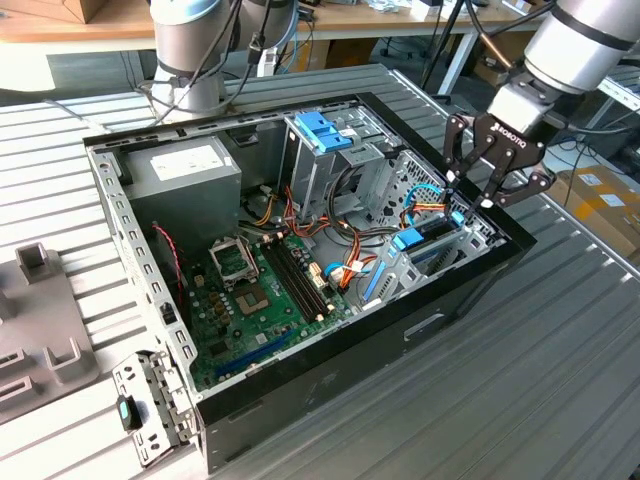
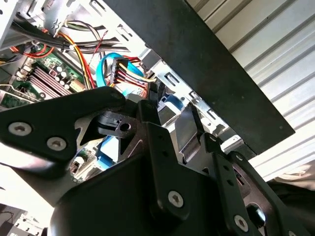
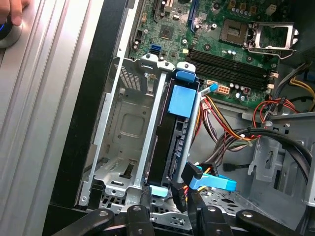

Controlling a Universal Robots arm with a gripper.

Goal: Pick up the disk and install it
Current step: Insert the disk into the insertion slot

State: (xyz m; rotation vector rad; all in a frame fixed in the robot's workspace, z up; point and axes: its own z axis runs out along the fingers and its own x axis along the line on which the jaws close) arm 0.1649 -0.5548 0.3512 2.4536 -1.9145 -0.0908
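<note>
My one claw point(image 1: 487, 180) hung over the open computer case point(image 1: 330, 370), at the corner toward the exterior view's right. Its two fingers point(image 1: 456, 150) were spread apart and had hold of nothing. One disk point(image 3: 170, 147) stood on edge in the silver drive bay point(image 3: 123, 132), its two blue side rails showing as a large tab point(image 3: 180, 100) at one end and a pale strip point(image 3: 158, 191) at the other. In the first wrist view the disk sat at about twelve o'clock from my fingertips, just beyond them. One green board point(image 1: 255, 300) covered the case floor. One grey box point(image 1: 185, 170) sat in the far corner, and one tall cage with a blue top point(image 1: 322, 135) stood near it.
</note>
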